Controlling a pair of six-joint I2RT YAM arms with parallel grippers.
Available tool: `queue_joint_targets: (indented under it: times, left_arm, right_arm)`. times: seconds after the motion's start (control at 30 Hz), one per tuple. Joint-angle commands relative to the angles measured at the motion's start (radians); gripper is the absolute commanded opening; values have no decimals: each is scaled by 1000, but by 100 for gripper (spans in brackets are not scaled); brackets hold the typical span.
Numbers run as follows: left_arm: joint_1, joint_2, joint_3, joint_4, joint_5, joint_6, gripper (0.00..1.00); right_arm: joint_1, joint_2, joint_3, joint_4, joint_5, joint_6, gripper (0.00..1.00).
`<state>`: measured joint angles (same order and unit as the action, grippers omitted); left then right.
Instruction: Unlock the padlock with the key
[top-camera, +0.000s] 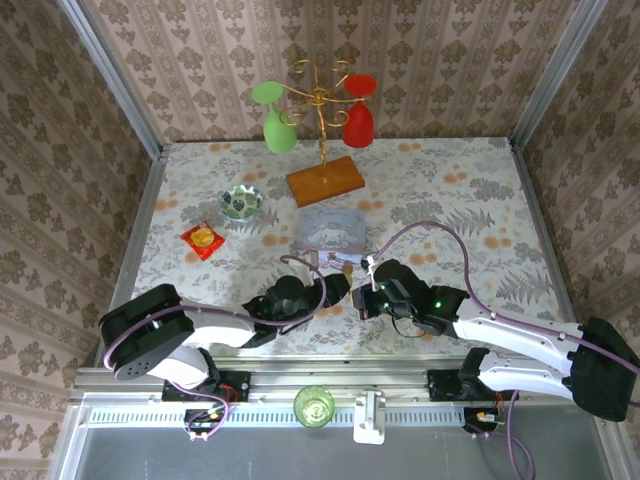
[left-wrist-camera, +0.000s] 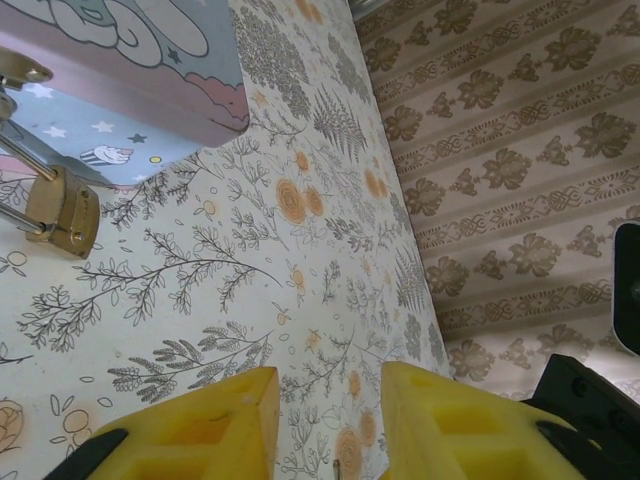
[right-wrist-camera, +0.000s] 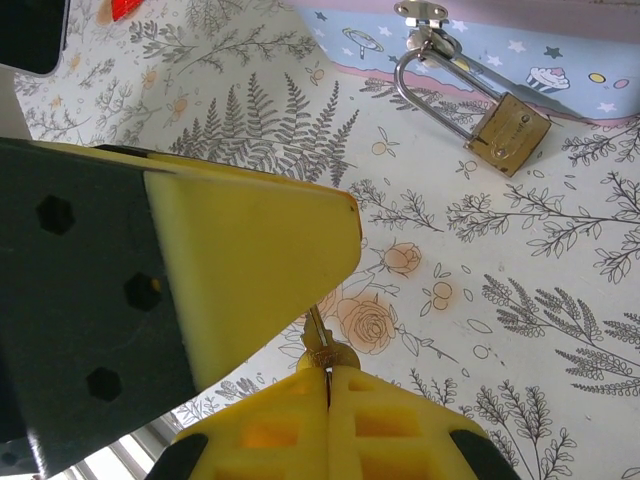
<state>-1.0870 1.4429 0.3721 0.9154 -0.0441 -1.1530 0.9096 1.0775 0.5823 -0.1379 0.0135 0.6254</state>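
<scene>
**A:** From above, where's the padlock?

**B:** The padlock (top-camera: 346, 266) lies on the flowered worktop (top-camera: 450, 200) at the near edge of the pale blue tin (top-camera: 330, 228). It is just ahead of the left hand (top-camera: 305, 290) and the right hand (top-camera: 366, 292), between the two.

**A:** And the left wrist view?

**B:** The left hand's yellow fingers (left-wrist-camera: 215, 425) stand apart, with the tip of the key at the bottom of the gap. The padlock (left-wrist-camera: 62, 210) sits ahead and to the left of them, well clear.

**A:** The right wrist?

**B:** The right hand's pads (right-wrist-camera: 380, 425) are pressed together on the key (right-wrist-camera: 318, 335), and its thin shaft pokes out ahead of them. The padlock (right-wrist-camera: 510, 133) is ahead and to the right, apart from the key. Its shackle (right-wrist-camera: 430, 85) is looped through the tin's hasp (right-wrist-camera: 420, 12).

**A:** Any lettering?

**B:** The tin shows printed stars and a cupcake. Any stamp on the brass is too small to read.
</scene>
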Motion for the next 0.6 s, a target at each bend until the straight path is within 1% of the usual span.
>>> queue_joint_targets:
  times: [0.0,0.1,0.2,0.37,0.47,0.57]
  left_arm:
    - [-8,10,38,-8,27,2,29]
    - [-8,10,43,-18,35,3,20]
    - [-7,10,51,-56,39,5,20]
    - [-7,7,47,-74,33,6,20]
    - [-8,-2,57,-120,36,17,21]
    - [-9,-11,57,-124,31,25,19]
  right_arm:
    - [-1,-9,-12,3,9,4,0]
    - [-1,-8,-12,4,18,9,0]
    - [0,-8,-15,15,19,17,0]
    - [2,-8,-24,20,28,26,0]
    - [3,-7,-21,16,28,25,0]
    - [3,-7,-21,20,27,23,0]
